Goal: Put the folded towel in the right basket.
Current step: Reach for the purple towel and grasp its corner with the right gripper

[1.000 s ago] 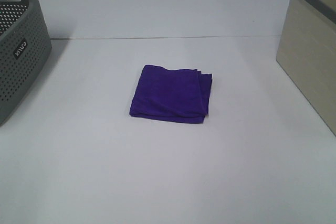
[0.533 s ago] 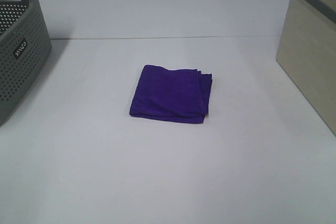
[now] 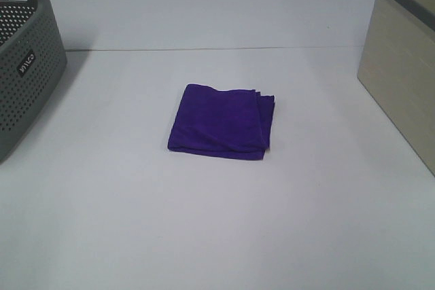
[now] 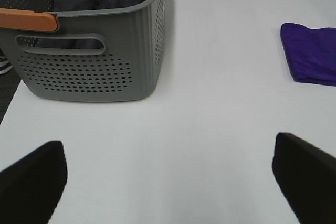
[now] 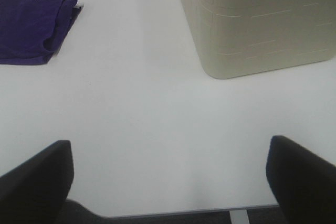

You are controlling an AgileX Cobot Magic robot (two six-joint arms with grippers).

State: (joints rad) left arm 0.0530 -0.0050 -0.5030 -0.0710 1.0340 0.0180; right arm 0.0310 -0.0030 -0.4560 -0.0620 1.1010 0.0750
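Setting: a robotics test bench in a lab or office room, not a household. Evidence: a plain white table (image 3: 217,236) carries only staged laundry items, namely a grey perforated basket (image 4: 89,72), a beige basket (image 5: 252,24) and one folded purple towel (image 3: 221,121). Dark carpet-like flooring (image 4: 7,93) shows past the table edge.

left gripper (image 4: 169,174), right gripper (image 5: 169,176): splayed, empty
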